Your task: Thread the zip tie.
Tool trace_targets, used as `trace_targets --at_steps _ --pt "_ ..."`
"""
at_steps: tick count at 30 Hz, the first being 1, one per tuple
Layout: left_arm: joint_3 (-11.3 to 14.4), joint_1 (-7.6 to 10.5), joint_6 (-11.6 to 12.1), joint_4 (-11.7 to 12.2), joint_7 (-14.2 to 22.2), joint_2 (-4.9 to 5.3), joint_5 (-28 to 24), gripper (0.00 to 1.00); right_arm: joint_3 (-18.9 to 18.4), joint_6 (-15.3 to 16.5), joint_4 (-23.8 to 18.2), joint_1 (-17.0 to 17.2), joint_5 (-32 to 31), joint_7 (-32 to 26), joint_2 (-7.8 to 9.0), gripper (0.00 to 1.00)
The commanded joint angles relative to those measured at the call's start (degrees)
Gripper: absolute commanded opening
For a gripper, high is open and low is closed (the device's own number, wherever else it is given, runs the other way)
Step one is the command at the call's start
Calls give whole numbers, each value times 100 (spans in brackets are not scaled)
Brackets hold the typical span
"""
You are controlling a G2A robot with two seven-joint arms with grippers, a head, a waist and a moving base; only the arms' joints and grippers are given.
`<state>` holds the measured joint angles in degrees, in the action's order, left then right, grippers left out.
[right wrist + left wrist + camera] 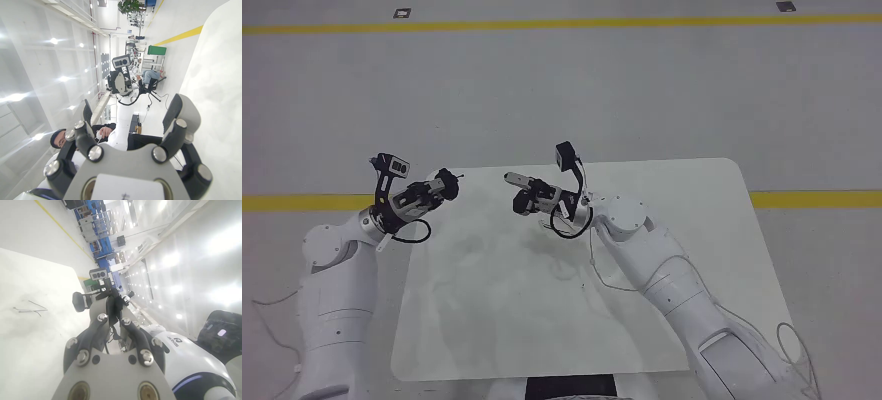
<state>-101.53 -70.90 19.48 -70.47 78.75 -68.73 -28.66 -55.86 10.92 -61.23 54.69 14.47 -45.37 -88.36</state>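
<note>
Thin dark zip ties (pixel 28 309) lie loose and crossing on the white table (pixel 34 347); two show small heads at one end. My left gripper (pixel 449 181) hovers over the table's left edge, pointing toward the other arm. Its fingers (pixel 103 321) are shut, tips together (pixel 113 294), and I cannot tell whether anything thin is pinched there. My right gripper (pixel 514 192) hangs above the table's back middle, facing the left one. It is open (pixel 130 103), and nothing sits between its dark pads (pixel 87 111).
The white table (pixel 692 220) has rounded corners and bare room across its middle and right. A thin cable (pixel 594 270) droops from the right arm onto the table. Grey floor with yellow lines (pixel 542 22) surrounds it.
</note>
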Motion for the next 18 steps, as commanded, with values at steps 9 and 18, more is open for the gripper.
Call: trace_targets --at_steps 9,18 --pt "0 0 0 0 0 0 0 0 -100 -698 -292 -395 -2175 -603 304 100" --pt "0 0 0 0 0 0 0 0 609 -748 -182 -1037 -3490 -1130 268 100"
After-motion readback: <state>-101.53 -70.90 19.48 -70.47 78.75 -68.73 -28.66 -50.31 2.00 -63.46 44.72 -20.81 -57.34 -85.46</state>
